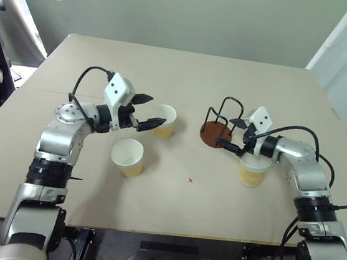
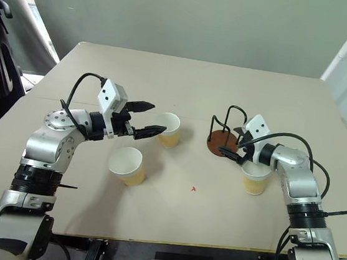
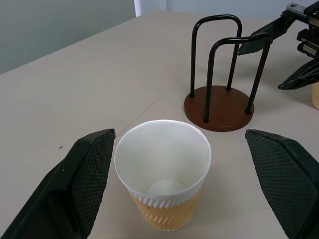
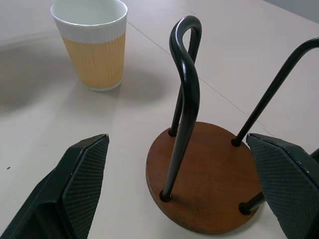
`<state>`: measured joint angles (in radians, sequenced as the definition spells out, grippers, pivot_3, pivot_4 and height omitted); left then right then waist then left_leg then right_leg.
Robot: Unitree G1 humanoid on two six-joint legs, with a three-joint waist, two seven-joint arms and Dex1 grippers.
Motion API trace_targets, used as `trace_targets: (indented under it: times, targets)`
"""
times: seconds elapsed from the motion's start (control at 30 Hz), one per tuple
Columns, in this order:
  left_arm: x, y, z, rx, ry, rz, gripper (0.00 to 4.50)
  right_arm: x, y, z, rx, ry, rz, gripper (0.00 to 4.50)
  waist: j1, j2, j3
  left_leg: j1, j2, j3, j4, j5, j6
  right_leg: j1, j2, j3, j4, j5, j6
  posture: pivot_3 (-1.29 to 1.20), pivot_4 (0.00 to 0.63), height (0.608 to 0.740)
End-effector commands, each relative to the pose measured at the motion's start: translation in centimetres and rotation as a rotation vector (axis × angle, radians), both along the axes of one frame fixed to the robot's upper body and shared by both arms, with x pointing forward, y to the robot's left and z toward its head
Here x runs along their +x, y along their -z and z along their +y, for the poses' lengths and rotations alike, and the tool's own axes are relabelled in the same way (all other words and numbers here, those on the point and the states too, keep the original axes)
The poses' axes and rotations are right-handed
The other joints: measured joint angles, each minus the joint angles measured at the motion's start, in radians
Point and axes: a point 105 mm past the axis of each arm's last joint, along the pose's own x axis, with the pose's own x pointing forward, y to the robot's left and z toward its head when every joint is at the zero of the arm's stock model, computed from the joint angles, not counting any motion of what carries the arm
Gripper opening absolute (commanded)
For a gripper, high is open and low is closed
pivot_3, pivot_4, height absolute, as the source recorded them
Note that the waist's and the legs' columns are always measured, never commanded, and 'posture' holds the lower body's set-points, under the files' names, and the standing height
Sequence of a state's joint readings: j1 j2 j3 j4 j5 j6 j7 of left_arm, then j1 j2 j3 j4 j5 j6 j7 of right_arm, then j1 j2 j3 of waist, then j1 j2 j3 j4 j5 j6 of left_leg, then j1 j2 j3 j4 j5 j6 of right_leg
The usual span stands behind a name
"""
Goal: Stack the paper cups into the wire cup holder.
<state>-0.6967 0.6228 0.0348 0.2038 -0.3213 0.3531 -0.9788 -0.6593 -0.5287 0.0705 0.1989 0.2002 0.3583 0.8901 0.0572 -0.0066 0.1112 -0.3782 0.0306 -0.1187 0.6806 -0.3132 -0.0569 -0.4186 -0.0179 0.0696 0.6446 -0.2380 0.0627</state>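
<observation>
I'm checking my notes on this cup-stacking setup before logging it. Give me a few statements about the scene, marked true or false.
1. The wire cup holder already holds a cup. False: it is empty.
2. Three paper cups stand upright on the table. True.
3. The left gripper is open with the far cup between its fingers. True.
4. The right gripper is shut on the near cup. False: it is open at the holder.
5. The right-hand cup lies tipped over. False: it stands.

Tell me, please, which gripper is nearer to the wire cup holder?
The right. The right gripper has its open jaws on either side of the wire cup holder, while the left gripper is across the table, at a paper cup.
</observation>
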Motion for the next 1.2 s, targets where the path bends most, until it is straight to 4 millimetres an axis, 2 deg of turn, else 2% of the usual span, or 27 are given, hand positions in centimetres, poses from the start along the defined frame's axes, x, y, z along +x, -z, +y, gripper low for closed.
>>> trace_targets:
  times: [0.03,0.37,0.5,0.67,0.93,1.03,1.2]
  targets:
    - [-0.1,-1.4,0.1,0.001,0.007,-0.055,4.47,-0.3,-1.2,-0.3,-0.02,-0.021,-0.043,4.5,0.0,0.0,0.0,0.0,0.0,0.0,0.0,0.0,0.0,0.0,0.0,0.0,0.0,0.0,0.0,0.0,0.15,0.74]
    - [0.2,-1.6,-0.2,0.005,0.019,-0.056,4.47,-1.6,-1.6,-0.9,-0.051,-0.082,-0.001,4.5,0.0,0.0,0.0,0.0,0.0,0.0,0.0,0.0,0.0,0.0,0.0,0.0,0.0,0.0,0.0,0.0,0.15,0.74]
    - [0.2,-1.5,-0.3,0.003,0.023,-0.055,4.47,-1.6,-2.4,-0.5,-0.032,-0.098,0.001,4.5,0.0,0.0,0.0,0.0,0.0,0.0,0.0,0.0,0.0,0.0,0.0,0.0,0.0,0.0,0.0,0.0,0.15,0.74]
    - [0.1,-1.4,-0.4,0.001,0.025,-0.053,4.47,-0.9,-3.7,0.3,-0.035,-0.101,-0.021,4.5,-0.002,0.0,0.0,0.0,0.0,0.0,0.0,0.0,0.0,0.0,0.0,0.0,0.0,0.0,0.0,0.0,0.15,0.74]
    - [0.0,-1.4,-0.3,0.0,0.018,-0.053,4.47,0.0,-2.6,0.8,-0.083,-0.087,-0.02,4.5,0.0,0.0,0.0,-0.001,0.0,0.0,0.0,0.0,0.0,-0.001,0.0,0.0,0.0,0.0,0.0,0.0,0.15,0.74]
    - [0.0,-1.4,-0.2,0.0,0.018,-0.052,4.5,0.2,-2.3,0.8,-0.091,-0.078,-0.017,3.89,0.0,0.0,0.0,-0.001,0.0,-0.001,0.0,0.0,0.0,-0.001,0.0,0.0,0.0,0.0,0.0,0.0,0.15,0.74]
    - [-0.6,-1.8,-0.2,0.004,0.072,-0.033,4.5,0.6,-2.1,0.8,-0.102,-0.058,-0.018,2.04,-0.001,0.0,0.0,-0.001,0.0,-0.001,0.0,0.0,0.0,-0.001,0.0,0.0,0.0,0.0,0.0,0.0,0.15,0.74]
